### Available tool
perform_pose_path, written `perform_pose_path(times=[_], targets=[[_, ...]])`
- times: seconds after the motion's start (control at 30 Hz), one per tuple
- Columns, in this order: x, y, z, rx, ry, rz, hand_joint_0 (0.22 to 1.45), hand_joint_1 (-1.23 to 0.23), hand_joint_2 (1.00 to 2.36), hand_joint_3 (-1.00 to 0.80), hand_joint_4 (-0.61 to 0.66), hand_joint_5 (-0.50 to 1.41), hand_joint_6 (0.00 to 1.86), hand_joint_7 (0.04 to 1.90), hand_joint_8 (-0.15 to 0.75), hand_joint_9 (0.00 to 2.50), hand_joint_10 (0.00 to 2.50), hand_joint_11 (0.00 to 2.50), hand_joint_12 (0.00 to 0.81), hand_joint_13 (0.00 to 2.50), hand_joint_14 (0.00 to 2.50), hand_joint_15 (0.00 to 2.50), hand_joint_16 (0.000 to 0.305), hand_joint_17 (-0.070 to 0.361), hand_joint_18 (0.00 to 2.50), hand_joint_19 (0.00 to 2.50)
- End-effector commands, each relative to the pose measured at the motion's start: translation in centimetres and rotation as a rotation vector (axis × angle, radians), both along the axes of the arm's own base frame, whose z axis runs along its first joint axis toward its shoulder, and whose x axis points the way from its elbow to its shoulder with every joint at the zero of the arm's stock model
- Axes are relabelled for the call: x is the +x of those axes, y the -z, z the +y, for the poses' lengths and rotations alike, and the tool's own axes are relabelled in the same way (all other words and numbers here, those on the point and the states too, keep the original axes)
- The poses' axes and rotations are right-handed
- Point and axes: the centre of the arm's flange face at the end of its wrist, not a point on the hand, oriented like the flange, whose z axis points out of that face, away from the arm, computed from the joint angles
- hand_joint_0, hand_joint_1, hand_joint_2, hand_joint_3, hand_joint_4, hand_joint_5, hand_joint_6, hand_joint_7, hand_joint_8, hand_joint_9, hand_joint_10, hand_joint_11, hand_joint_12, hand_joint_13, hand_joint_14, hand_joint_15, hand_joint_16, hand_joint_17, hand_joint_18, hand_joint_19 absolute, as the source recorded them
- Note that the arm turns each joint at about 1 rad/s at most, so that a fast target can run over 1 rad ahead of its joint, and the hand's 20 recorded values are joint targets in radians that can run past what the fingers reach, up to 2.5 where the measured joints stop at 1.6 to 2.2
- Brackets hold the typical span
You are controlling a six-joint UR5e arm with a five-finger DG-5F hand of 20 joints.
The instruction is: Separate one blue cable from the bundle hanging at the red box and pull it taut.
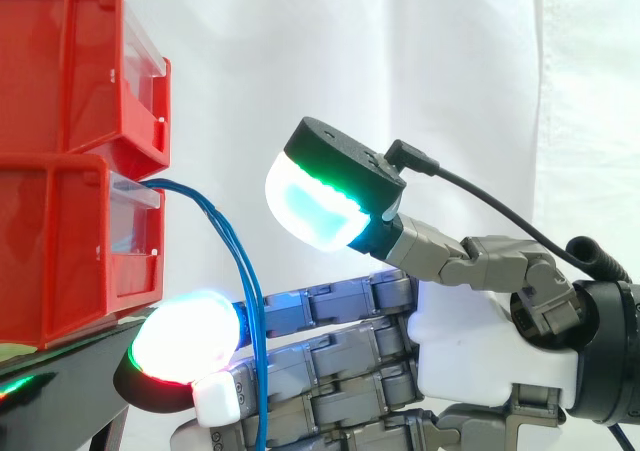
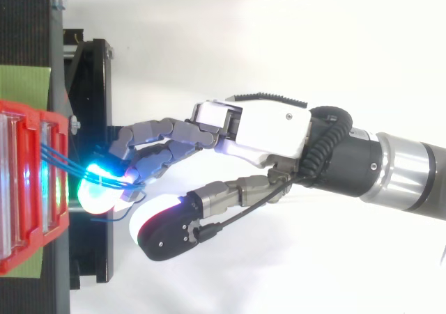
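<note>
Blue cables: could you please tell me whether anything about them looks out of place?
Nothing looks damaged. The blue cables hang slack and bunched from the lower red box, crossing the open hand.

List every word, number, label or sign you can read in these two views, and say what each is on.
There are none: no readable text, number or sign stands on the red bins, the blue cables, the black stand or the hand.

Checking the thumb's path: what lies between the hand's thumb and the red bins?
Side view: only the blue cables, arcing down from the lower red bin toward the hand.
</note>
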Motion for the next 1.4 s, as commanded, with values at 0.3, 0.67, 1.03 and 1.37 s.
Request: perform_pose_path(times=[0.3,0.67,1.03,1.37], targets=[[0.1,0.0,-0.7,0.014,-0.022,-0.009,0.59,-0.51,1.0,-0.5,0.27,-0.18,0.5,0.89,0.277,0.81,0.02,0.7,0.314,0.65,0.02,0.4,0.048,0.107,0.56,0.62],[0.1,0.0,-1.3,0.012,-0.035,-0.008,0.61,-0.5,1.0,-0.48,0.27,-0.18,0.5,0.91,0.28,0.87,0.02,0.75,0.31,0.68,0.02,0.43,0.048,0.107,0.59,0.62],[0.0,0.0,-3.4,0.0,-0.079,0.006,0.61,-0.5,1.0,-0.48,0.28,-0.18,0.5,0.91,0.288,0.91,0.02,0.79,0.309,0.7,0.02,0.44,0.047,0.105,0.6,0.61],[-0.2,-0.6,-4.4,-0.003,-0.107,0.002,0.61,-0.5,1.0,-0.49,0.28,-0.17,0.5,0.91,0.291,0.92,0.02,0.8,0.307,0.71,0.02,0.45,0.046,0.103,0.61,0.6]])
